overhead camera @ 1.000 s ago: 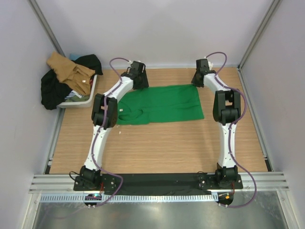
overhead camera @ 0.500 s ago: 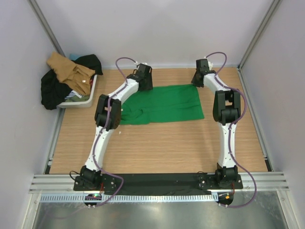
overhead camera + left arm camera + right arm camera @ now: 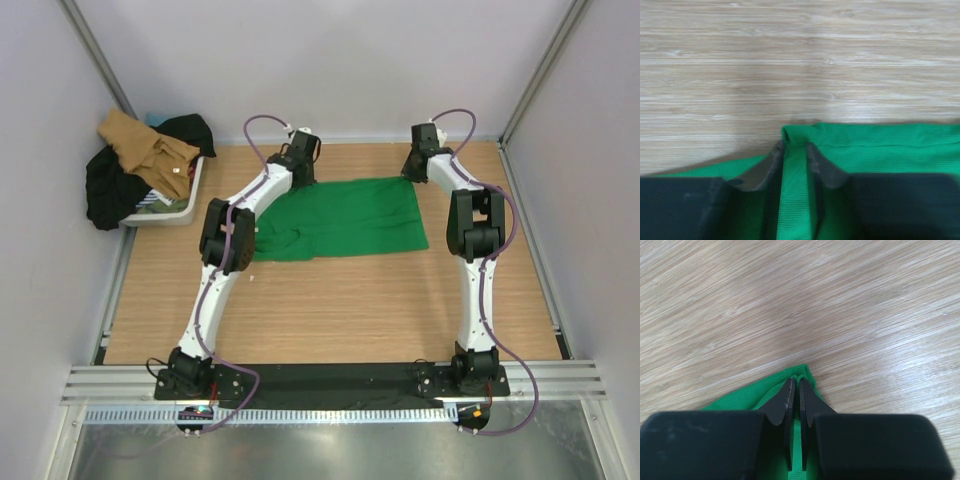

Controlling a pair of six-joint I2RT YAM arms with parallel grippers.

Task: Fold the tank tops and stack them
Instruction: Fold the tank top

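The green tank top (image 3: 340, 215) lies spread flat on the wooden table. My left gripper (image 3: 304, 150) is at its far left corner. In the left wrist view that gripper (image 3: 795, 146) is shut on a raised strip of the green cloth (image 3: 880, 150). My right gripper (image 3: 416, 163) is at the far right corner. In the right wrist view it (image 3: 795, 382) is shut on the green corner (image 3: 740, 395). The tan tank top (image 3: 145, 145) lies crumpled on a pile in the bin at the far left.
A white bin (image 3: 170, 212) at the far left holds the tan top, a black garment (image 3: 110, 185) spilling over its side, and other clothes. Grey walls enclose the table on three sides. Bare wood (image 3: 330, 300) lies between the green top and the arm bases.
My left gripper has closed on the green top's far left corner. The right gripper has stayed put.
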